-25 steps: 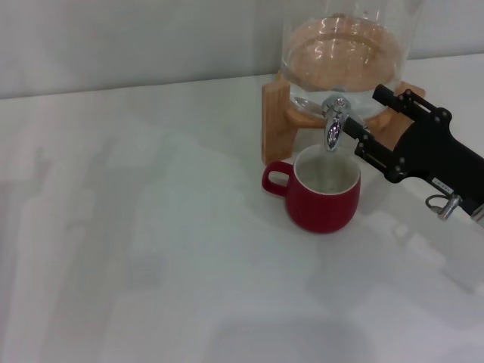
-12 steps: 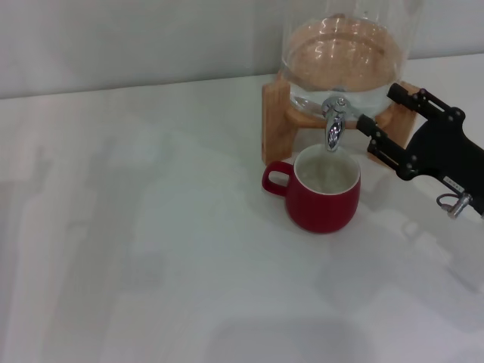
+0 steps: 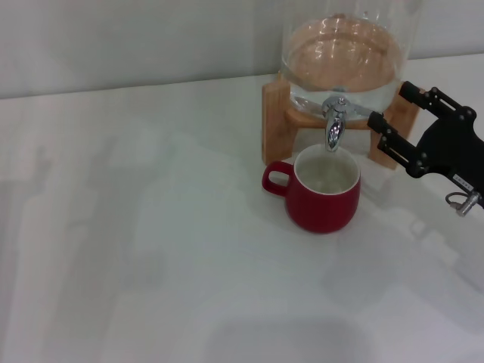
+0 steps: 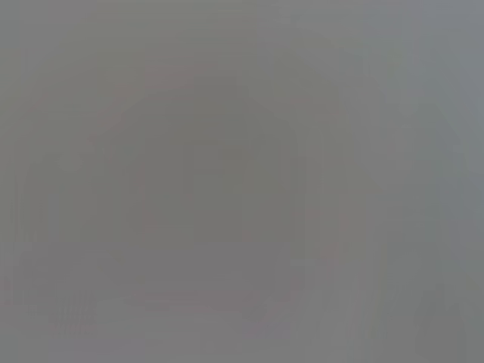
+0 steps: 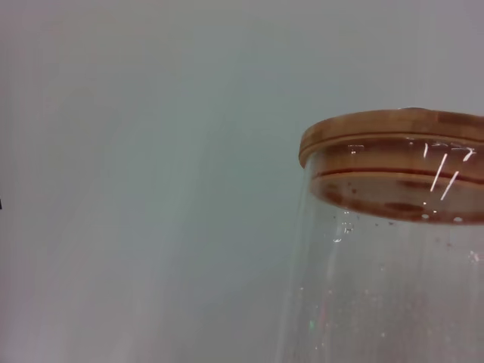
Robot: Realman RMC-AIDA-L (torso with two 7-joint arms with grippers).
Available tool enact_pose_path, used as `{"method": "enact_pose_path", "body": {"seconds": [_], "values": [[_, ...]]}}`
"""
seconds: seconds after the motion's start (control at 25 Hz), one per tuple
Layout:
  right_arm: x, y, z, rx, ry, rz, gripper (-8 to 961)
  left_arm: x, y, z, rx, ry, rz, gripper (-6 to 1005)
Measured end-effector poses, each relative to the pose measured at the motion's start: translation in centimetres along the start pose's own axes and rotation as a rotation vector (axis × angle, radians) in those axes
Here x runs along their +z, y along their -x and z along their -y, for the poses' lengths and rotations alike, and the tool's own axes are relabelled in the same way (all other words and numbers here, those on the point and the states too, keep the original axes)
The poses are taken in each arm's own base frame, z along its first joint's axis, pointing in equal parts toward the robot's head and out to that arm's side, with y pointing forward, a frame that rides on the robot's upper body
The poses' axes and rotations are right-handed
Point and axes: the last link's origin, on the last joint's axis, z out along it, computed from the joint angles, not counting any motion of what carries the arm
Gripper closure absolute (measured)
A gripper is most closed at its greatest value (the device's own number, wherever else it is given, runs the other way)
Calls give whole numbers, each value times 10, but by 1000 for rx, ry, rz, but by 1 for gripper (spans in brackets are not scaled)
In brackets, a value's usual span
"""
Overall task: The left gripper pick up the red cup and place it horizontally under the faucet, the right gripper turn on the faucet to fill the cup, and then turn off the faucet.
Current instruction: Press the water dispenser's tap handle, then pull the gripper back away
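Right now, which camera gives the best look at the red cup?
The head view: the red cup stands upright, whole and unobstructed, directly below the faucet. The right wrist view shows only the glass jar and its wooden lid, no cup. The left wrist view is blank grey.

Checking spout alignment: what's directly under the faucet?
The red cup stands upright under the faucet, mouth open to the spout, a gap between them. Its white inside shows; any water level can't be told. The cup hides the table beneath it.

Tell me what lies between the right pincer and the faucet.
Nothing: in the head view only a bare gap separates the right pincer from the faucet, the wooden stand behind.
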Motion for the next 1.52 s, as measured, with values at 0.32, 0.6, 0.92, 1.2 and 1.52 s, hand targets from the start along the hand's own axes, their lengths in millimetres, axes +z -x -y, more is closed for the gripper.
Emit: {"method": "enact_pose_path", "body": {"seconds": [0.32,0.6,0.92,1.2,1.52], "values": [[-2,0,3,-3,-15,0,336,0,0,0,-1,0,-1,112],[-3,0,5,-5,-28,0,336,0,0,0,-1,0,0,112],[-3,0,6,-5,-32,-6,336,0,0,-1,-1,2,0,112],[0,0,6,-5,-30,-5,336,0,0,-1,-1,2,0,112],[3,0,6,-7,-27,-3,336,0,0,-1,-5,3,-2,112]]}}
